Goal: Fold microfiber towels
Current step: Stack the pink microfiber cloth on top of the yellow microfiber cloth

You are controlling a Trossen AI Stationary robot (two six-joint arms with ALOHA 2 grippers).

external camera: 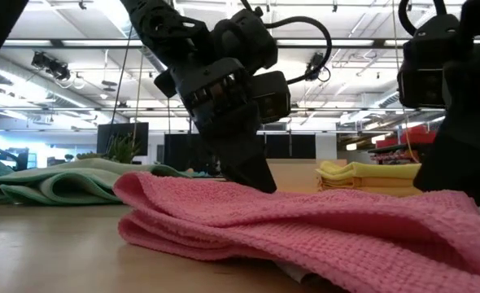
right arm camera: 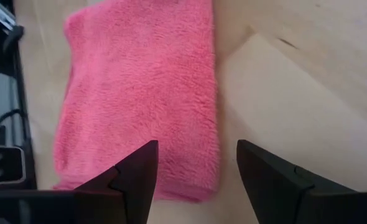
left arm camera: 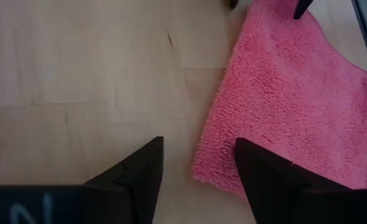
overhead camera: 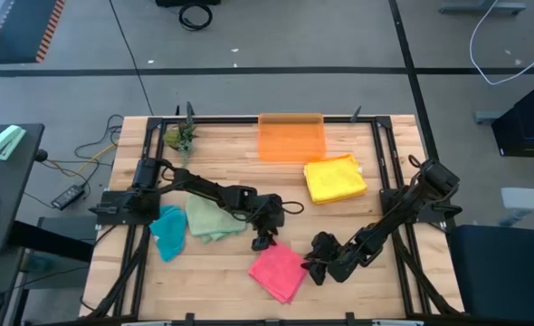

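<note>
Pink towel lying folded, fluffy | left tool gaping empty | right tool gaping empty | orange bin sitting translucent.

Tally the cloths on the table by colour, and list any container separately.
Pink folded microfiber towel: 1
Yellow folded microfiber towel stack: 1 stack, layers cannot be counted
Sage green crumpled microfiber towel: 1
Teal crumpled microfiber towel: 1
Translucent orange rigid plastic bin: 1
Total: 4 cloth items and 1 bin, 5 things
</note>
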